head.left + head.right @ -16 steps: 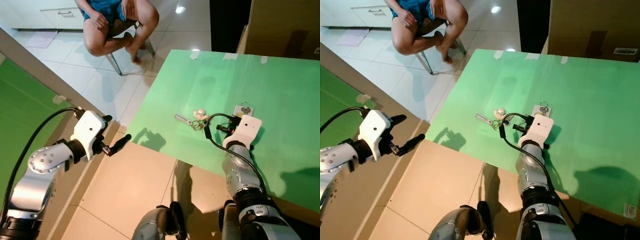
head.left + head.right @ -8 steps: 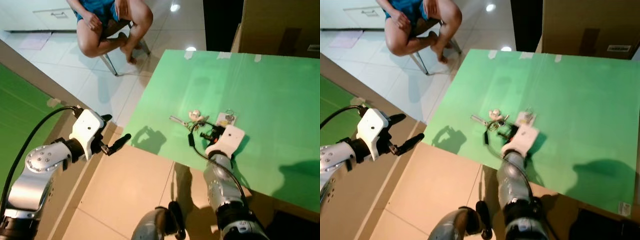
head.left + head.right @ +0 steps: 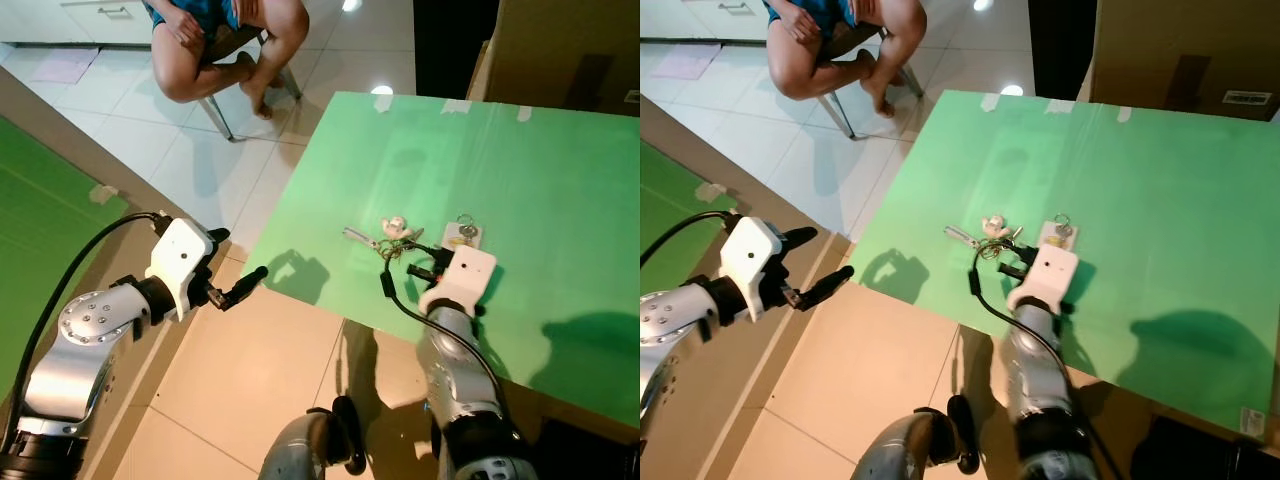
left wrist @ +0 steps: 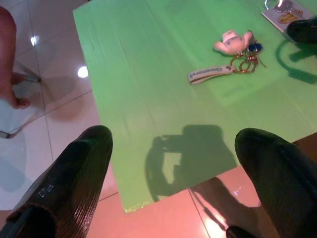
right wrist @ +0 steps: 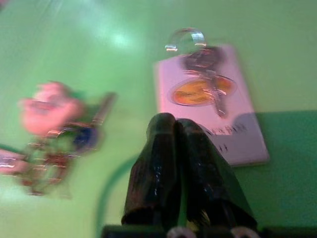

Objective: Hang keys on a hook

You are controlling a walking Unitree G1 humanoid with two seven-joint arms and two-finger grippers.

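Observation:
A bunch of keys [image 3: 391, 237] with a pale figure charm, a strap and rings lies on the green table [image 3: 520, 150] near its front edge; it is also in the left wrist view [image 4: 233, 59]. Just right of it lies a white card [image 3: 463, 234] carrying a key and a ring [image 5: 203, 62]. My right gripper [image 3: 424, 270] is shut with nothing in it, low over the table, its tips at the card's near edge [image 5: 167, 124]. My left gripper [image 3: 235, 262] hangs open off the table's left side, above the floor [image 4: 173, 136].
A person [image 3: 225, 40] sits on a chair beyond the table's far left corner. A cardboard box [image 3: 560, 55] stands behind the table at the right. A green panel [image 3: 40, 230] with a brown rim lies to my left. Tiled floor [image 3: 250, 390] is below.
The head views have shifted slightly. My right gripper stays by the card and keys, while its forearm has swung leftwards. The left arm has barely moved.

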